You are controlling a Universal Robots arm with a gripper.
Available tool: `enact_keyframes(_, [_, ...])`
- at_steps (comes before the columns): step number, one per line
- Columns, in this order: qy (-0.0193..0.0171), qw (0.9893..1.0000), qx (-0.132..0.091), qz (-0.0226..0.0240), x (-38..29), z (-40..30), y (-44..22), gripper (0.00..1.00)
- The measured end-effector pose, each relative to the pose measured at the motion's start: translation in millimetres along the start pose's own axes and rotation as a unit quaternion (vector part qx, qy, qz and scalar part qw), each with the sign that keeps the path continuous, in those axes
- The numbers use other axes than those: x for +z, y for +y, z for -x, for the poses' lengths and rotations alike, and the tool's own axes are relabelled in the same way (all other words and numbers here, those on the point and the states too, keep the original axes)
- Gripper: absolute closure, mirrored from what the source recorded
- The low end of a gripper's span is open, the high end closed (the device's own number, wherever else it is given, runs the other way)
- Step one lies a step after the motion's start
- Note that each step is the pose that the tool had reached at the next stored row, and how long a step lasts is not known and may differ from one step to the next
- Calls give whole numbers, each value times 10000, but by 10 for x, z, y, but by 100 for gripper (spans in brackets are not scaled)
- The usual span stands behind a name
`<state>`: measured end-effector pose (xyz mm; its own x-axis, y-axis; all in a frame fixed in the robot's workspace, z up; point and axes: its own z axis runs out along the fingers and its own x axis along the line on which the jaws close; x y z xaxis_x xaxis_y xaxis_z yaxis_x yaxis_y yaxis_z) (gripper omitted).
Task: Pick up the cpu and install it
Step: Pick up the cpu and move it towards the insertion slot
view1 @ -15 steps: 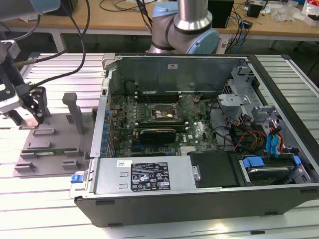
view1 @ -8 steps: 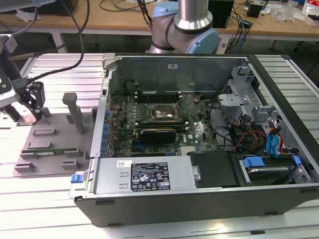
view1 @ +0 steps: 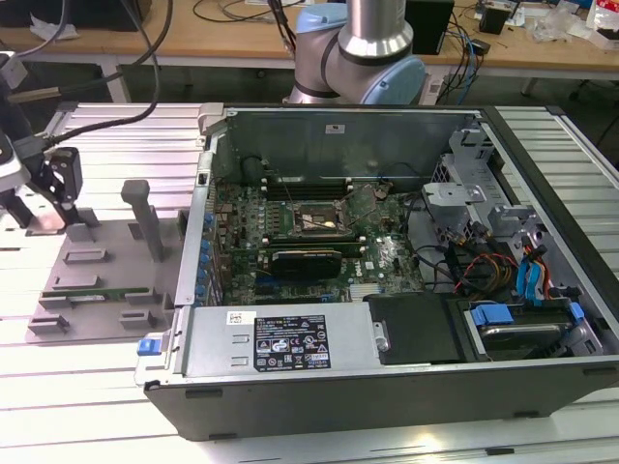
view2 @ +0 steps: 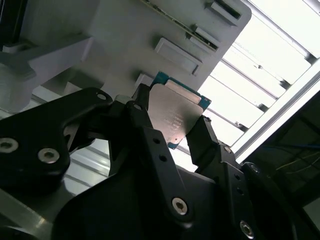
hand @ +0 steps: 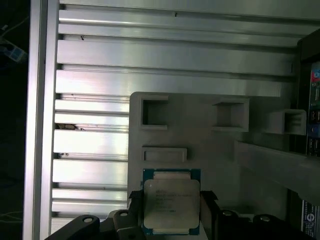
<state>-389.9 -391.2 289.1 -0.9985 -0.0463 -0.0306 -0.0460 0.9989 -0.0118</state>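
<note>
Black gripper (view2: pixel 172 120) fingers (view2: pixel 145 125) are closed on two opposite edges of the cpu (hand: pixel 171 207), one finger on each side, open only as far as the chip is wide. In both wrist views the silvery lid of the cpu faces the camera, with its thin pale rim showing along the free edges.

The cpu sits over a grey tray (hand: pixel 200 145), close to one edge of it. The cpu does not touch the tray surface but hangs well above it. Square pockets and one narrow raised block are moulded into the tray beyond the cpu.

In the exterior view the tray (view1: pixel 106 246) lies on a table of aluminium slats (view1: pixel 87 387), and the gripper stands above the tray corner at the exterior view's far left. A long green memory stick (view1: pixel 102 293) lies in a slot along the near side of the tray.

An open computer case (view1: pixel 387 377) stands just beside the tray, on the exterior view's right. Inside it, well apart from the tray, is the black-framed socket (view1: pixel 319 220) on the green board. The arm's base (view1: pixel 372 39) rises behind the case.
</note>
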Motion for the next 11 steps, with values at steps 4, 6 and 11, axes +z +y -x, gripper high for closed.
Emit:
enact_keyframes(4, [0, 10000, 0, 0, -44, 2, 1, 45])
enact_keyframes(6, [0, 10000, 0, 0, -81, 3, 2, 45])
enact_keyframes(11, [0, 10000, 0, 0, -195, 6, 5, 45])
